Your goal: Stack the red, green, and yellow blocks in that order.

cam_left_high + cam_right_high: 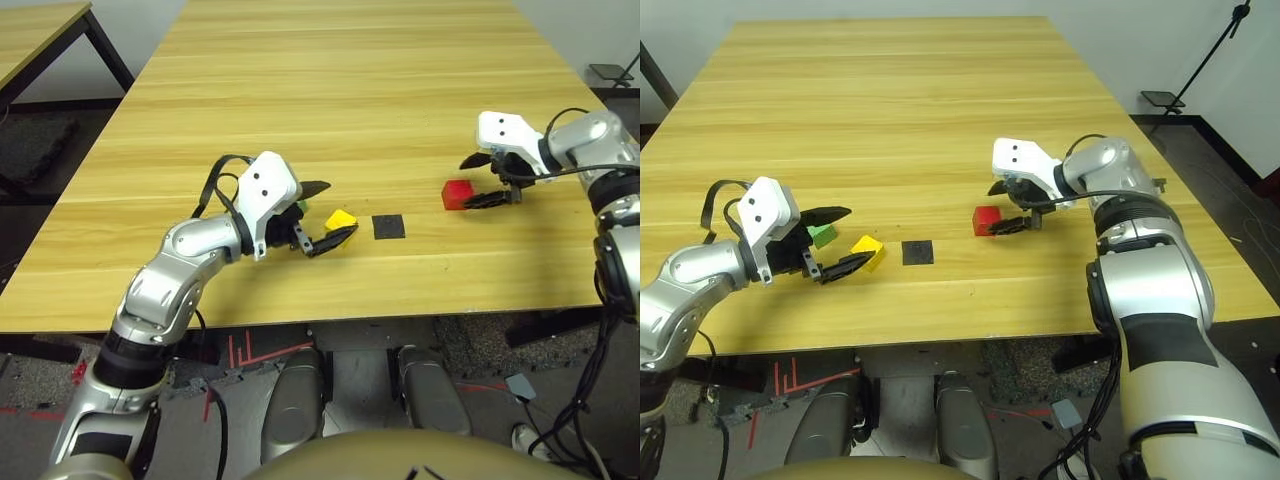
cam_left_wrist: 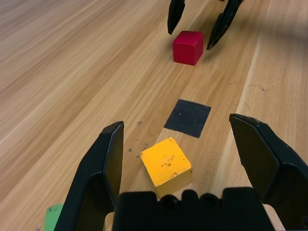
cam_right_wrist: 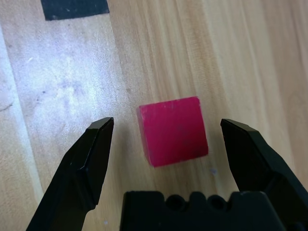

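The red block (image 3: pixel 174 130) sits on the table right of centre, between the two fingers of my right gripper (image 3: pixel 167 121). That gripper is open, with a gap on each side of the block. The yellow block (image 2: pixel 166 166) lies left of centre, tilted a little, between the spread fingers of my open left gripper (image 2: pixel 175 122), untouched. Just behind the left gripper's far finger the green block (image 1: pixel 822 235) rests on the table, partly hidden by it. In the head view, the red block (image 1: pixel 457 194) and the yellow block (image 1: pixel 341 218) lie roughly two hands' widths apart.
A flat black square patch (image 1: pixel 388 227) is stuck to the wooden table (image 1: pixel 330 90) between the yellow and red blocks. The table's front edge runs close below both grippers. A second table (image 1: pixel 35 30) stands at the far left.
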`<state>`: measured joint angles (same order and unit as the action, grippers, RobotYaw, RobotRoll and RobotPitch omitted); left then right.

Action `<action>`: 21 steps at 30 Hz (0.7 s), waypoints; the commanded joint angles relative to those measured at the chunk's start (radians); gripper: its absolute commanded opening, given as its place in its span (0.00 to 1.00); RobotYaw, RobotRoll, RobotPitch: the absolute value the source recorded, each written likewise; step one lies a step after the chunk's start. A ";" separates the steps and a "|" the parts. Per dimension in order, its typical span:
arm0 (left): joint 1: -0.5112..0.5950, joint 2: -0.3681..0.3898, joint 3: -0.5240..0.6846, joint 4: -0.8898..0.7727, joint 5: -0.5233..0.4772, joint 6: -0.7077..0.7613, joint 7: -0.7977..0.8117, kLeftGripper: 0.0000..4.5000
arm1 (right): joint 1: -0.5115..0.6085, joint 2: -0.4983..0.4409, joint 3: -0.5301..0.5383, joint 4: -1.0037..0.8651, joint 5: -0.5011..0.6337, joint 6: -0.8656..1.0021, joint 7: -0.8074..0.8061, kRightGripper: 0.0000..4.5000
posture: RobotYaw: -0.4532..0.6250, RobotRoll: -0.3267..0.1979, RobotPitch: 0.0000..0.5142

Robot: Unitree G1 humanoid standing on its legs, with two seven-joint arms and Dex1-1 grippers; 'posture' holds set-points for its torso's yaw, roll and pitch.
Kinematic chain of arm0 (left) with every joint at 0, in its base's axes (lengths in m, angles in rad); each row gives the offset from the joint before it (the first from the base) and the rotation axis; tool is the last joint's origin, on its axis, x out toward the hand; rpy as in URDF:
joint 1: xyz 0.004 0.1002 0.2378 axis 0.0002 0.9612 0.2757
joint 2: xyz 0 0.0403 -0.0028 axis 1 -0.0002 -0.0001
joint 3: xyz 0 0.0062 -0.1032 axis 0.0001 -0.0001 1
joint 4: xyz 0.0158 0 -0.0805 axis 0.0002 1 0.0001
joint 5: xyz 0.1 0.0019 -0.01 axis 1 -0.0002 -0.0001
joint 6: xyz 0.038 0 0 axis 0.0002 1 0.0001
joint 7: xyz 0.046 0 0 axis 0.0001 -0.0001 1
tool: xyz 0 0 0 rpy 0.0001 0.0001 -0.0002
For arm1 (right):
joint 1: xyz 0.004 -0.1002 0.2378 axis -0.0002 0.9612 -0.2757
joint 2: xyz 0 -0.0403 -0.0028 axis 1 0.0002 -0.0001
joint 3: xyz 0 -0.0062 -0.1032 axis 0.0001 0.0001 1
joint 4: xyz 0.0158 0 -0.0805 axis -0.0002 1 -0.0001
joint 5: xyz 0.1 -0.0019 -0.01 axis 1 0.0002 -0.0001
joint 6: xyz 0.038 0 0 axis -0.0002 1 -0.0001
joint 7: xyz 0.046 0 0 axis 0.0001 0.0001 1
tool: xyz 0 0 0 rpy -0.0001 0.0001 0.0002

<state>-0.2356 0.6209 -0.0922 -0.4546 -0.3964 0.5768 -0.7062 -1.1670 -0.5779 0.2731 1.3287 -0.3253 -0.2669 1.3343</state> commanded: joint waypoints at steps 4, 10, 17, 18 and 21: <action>0.020 0.002 0.024 -0.054 -0.006 0.048 0.038 1.00 | -0.006 0.027 0.026 0.020 -0.053 0.029 -0.068 0.59 | 0.88 0.28 0.20; 0.024 0.010 0.039 -0.080 -0.011 0.075 0.052 1.00 | -0.059 0.096 -0.031 -0.002 0.010 0.116 0.025 0.47 | 0.88 0.26 0.18; -0.010 -0.017 -0.003 -0.083 -0.013 0.134 0.070 1.00 | -0.055 0.214 0.000 -0.176 0.047 0.272 0.180 0.47 | 0.85 0.22 0.17; -0.018 -0.024 -0.009 -0.081 -0.011 0.142 0.074 1.00 | -0.040 0.222 0.017 -0.222 0.041 0.301 0.194 0.47 | 0.85 0.22 0.17; -0.041 -0.041 -0.023 -0.066 -0.010 0.175 0.087 1.00 | 0.023 0.232 0.070 -0.396 0.020 0.414 0.225 0.47 | 0.84 0.20 0.17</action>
<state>-0.2694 0.5838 -0.0998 -0.5278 -0.4045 0.7228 -0.6297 -1.1844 -0.3419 0.3106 1.0153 -0.2951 0.0801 1.5388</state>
